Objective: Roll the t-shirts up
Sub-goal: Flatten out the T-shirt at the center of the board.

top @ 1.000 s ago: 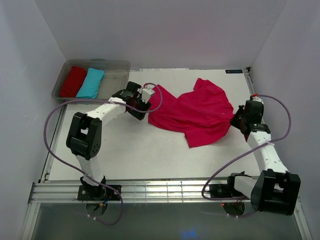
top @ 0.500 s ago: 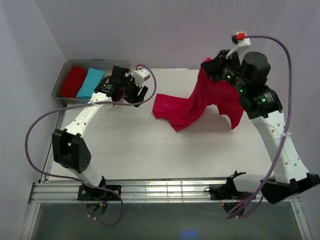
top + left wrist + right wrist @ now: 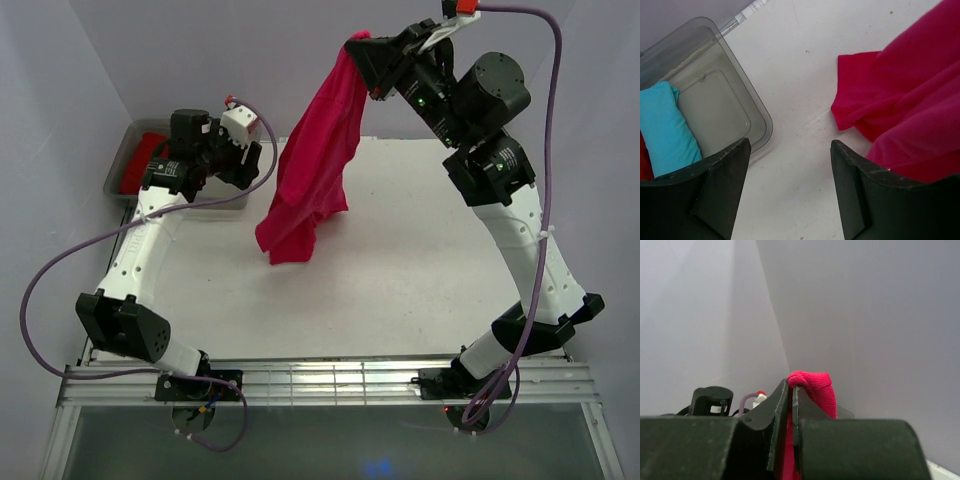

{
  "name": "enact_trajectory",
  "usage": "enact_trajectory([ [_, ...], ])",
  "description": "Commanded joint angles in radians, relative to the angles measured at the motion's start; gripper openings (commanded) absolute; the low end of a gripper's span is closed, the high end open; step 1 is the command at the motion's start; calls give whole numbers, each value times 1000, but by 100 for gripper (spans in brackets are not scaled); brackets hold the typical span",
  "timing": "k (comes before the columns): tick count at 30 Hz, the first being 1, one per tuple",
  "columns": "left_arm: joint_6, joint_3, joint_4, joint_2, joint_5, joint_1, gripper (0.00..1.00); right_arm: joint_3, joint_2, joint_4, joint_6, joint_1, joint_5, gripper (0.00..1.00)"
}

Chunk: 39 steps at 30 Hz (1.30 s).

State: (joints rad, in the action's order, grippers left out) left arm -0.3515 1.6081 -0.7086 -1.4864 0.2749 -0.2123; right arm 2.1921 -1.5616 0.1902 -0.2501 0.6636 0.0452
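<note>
- T-shirts of the set are partly dealt with: a dark red one [image 3: 140,165] and a turquoise one [image 3: 665,125] lie rolled side by side in the clear bin [image 3: 760,115] at the worktop's [image 3: 400,260] far left corner, and both look finished.
- The magenta t-shirt [image 3: 310,170] is not rolled at all. It hangs as a long crumpled drape, high over the far side of the worktop, with its lower end seemingly reaching the surface.
- The right pincer [image 3: 791,390] is pressed together, pinching a small fold at the shirt's top.
- The left pincer [image 3: 790,147] is spread wide and empty, hovering between the bin and the shirt's lower end.
- Spreading the shirt flat, folding, rolling and binning it all appear to remain.
</note>
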Motion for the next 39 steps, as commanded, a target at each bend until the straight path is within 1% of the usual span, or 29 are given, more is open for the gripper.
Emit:
enact_trajectory([
  [1,-3,64,-22,-24,50,28,76,29,21,-97,53,-2,-174,8],
  [2,0,79,-23,-32,58,33,76,-21,26,-83,63,-7,-247,8],
  [4,-4,78,-23,-38,102,33,76,-128,81,-78,54,-51,-297,8],
  [5,-12,69,-23,-37,118,33,75,-278,107,-78,37,-77,-286,8],
  [6,-20,41,-22,-34,127,33,76,-355,141,-80,16,-106,-254,8],
  [7,-26,24,-22,-31,130,34,76,-435,205,-81,-26,-172,-208,8],
  [8,-38,4,-23,-29,118,33,75,-516,239,-96,-37,-205,-108,8],
  [9,-46,-38,-23,-28,112,33,75,-669,273,-101,-43,-232,-56,8],
  [10,-52,-62,-32,-23,107,33,75,-739,334,-100,-44,-287,73,8],
  [11,-70,-83,-35,-21,110,33,74,-809,368,-94,-41,-312,123,8],
  [12,-78,-130,-38,-20,116,33,73,-956,406,-94,-37,-332,158,8],
  [13,-87,-154,-43,-18,130,33,72,-1027,485,-90,-26,-367,188,8],
  [14,-98,-172,-58,-21,145,30,71,-1093,524,-80,-22,-386,191,8],
  [15,-110,-186,-66,-26,165,27,68,-1205,560,-51,-17,-430,191,8],
  [16,-113,-213,-71,-32,164,21,67,-1251,618,-34,-17,-455,190,8],
  [19,-106,-247,-71,-74,126,-24,60,-1400,681,-18,-5,-536,196,8],
  [21,-101,-252,-71,-112,64,-82,58,-1443,683,-12,12,-559,193,8],
  [22,-98,-251,-68,-121,5,-100,58,-1454,667,-2,41,-587,191,8],
  [23,-95,-251,-62,-130,-18,-119,59,-1444,652,18,63,-613,190,8],
  [24,-89,-247,-55,-146,-37,-121,60,-1424,637,46,87,-701,194,8],
  [25,-75,-247,-34,-152,-75,-119,61,-1401,615,78,103,-735,188,8],
  [27,-79,-266,-6,-164,-111,-119,62,-1326,598,74,94,-791,208,8],
  [30,-81,-263,18,-216,-132,-119,64,-1214,519,81,81,-806,209,8],
  [31,-80,-261,30,-250,-132,-119,65,-1195,474,81,74,-812,206,8],
  [34,-81,-229,47,-328,-132,-118,66,-1172,414,75,46,-840,196,8],
  [37,-95,-195,76,-379,-167,-118,68,-1154,359,72,48,-877,162,8],
  [38,-110,-183,81,-411,-174,-119,68,-1135,341,72,46,-890,162,8],
  [39,-118,-162,78,-428,-171,-119,68,-1082,292,83,57,-910,165,8],
])
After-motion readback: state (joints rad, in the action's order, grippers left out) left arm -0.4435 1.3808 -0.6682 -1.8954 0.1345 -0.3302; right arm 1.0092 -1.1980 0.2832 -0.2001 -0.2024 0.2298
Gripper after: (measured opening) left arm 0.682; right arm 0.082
